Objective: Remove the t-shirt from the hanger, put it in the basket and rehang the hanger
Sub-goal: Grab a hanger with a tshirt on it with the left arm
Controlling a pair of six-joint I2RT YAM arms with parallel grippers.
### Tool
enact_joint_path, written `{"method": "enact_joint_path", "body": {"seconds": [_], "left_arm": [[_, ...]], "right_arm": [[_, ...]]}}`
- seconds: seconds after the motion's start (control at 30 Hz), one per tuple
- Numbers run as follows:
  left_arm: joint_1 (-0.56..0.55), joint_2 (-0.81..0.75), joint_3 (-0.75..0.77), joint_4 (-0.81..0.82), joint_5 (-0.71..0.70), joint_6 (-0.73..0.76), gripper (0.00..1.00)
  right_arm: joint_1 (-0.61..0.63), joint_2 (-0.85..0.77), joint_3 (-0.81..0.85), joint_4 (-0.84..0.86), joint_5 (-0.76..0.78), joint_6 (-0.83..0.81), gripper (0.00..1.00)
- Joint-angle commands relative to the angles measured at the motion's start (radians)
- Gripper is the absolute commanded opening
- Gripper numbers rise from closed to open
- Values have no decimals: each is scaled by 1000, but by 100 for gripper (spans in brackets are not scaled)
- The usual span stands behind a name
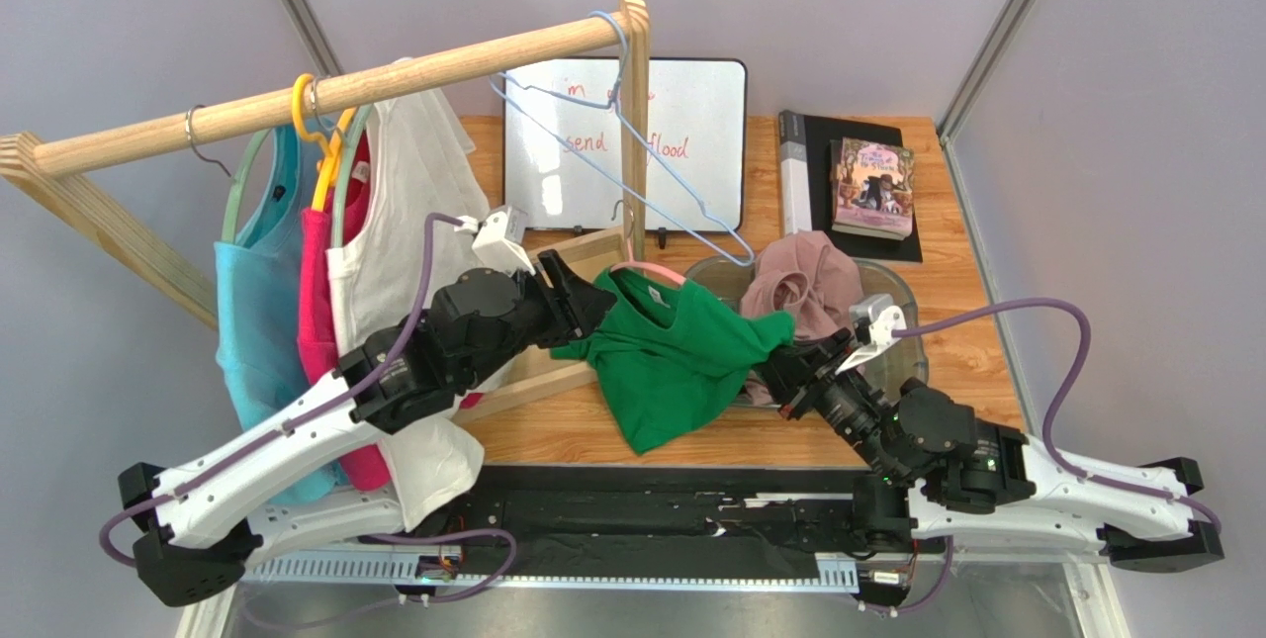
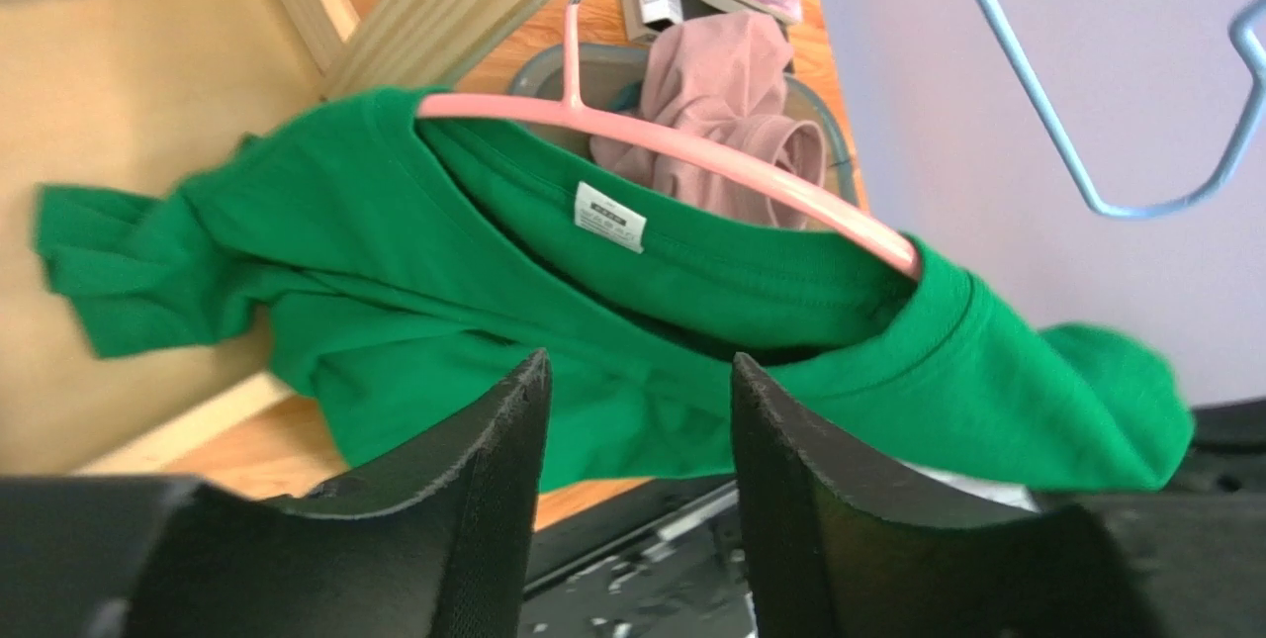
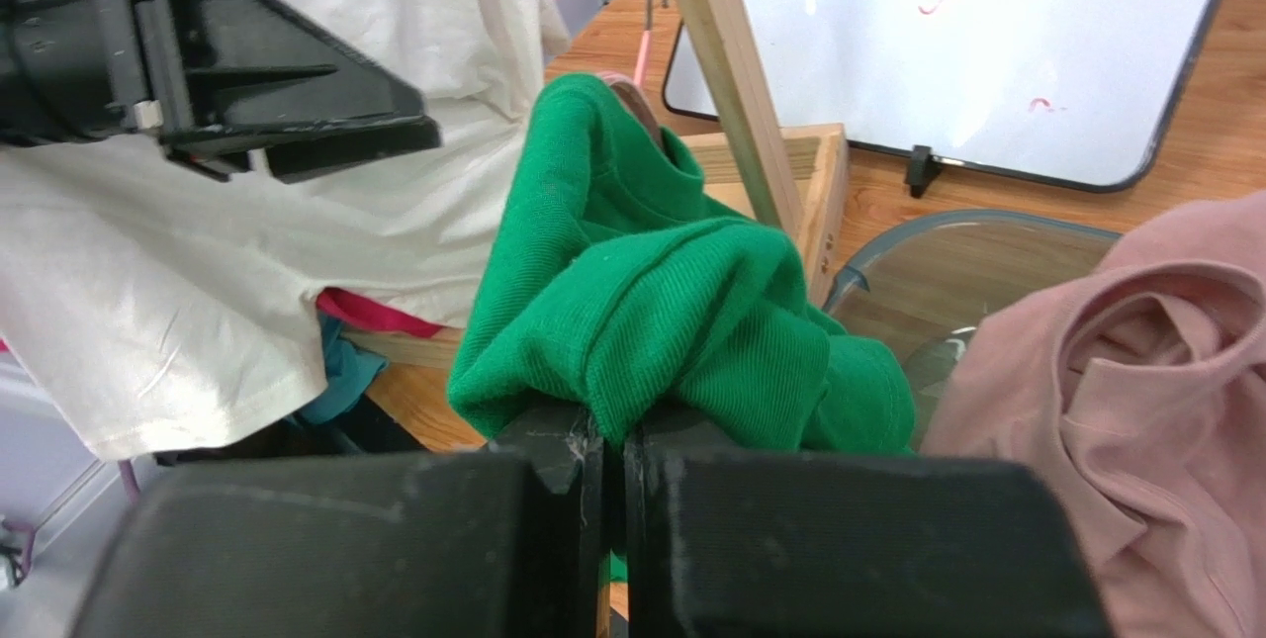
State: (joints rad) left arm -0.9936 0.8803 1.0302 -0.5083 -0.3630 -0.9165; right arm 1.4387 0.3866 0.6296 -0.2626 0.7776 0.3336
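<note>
A green t-shirt (image 1: 676, 356) (image 2: 446, 297) (image 3: 639, 282) hangs in the air on a pink hanger (image 1: 650, 272) (image 2: 699, 156), whose bar runs through the collar. My right gripper (image 1: 783, 371) (image 3: 614, 431) is shut on a bunched fold at the shirt's right side. My left gripper (image 1: 598, 304) (image 2: 639, 371) is open just left of the collar, nothing between its fingers; the shirt lies a little beyond its fingertips.
A wooden rail (image 1: 342, 82) carries teal (image 1: 253, 297), red and white (image 1: 401, 223) garments at left and a blue wire hanger (image 1: 669, 186). A grey bin (image 1: 910, 341) holds a dusty-pink garment (image 1: 810, 282). A whiteboard (image 1: 624, 134) and a book (image 1: 872, 186) lie behind.
</note>
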Motion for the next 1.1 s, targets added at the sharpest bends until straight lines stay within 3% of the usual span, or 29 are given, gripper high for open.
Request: {"method": "enact_joint_path", "body": {"seconds": [0.0,0.13,0.27,0.5,0.67,0.77,0.83,0.97,1.07], "left_arm": [[3,-1,-51,151,-1,-287,61],[7,57,-39,137,-2,-523,69],[9,135,14,117,45,-645,70],[9,212,-11,171,98,-829,56],[9,221,-35,254,79,-858,52],[9,215,-44,269,78,-858,45],[9,194,-77,318,76,-855,35],[6,151,-127,333,75,-869,34],[4,129,-133,327,56,-874,44]], "right_arm": [[2,8,-18,65,-95,-45,0],[3,3,-24,56,-127,-48,0],[2,-12,-33,42,-149,-56,0],[2,-32,-39,28,-208,-79,0],[3,-43,-42,-7,-241,-84,0],[2,-66,-42,-30,-244,-79,0],[2,-81,-39,-35,-245,-79,0],[2,-78,-24,-62,-242,-82,0],[2,-75,-25,-56,-253,-87,0]]}}
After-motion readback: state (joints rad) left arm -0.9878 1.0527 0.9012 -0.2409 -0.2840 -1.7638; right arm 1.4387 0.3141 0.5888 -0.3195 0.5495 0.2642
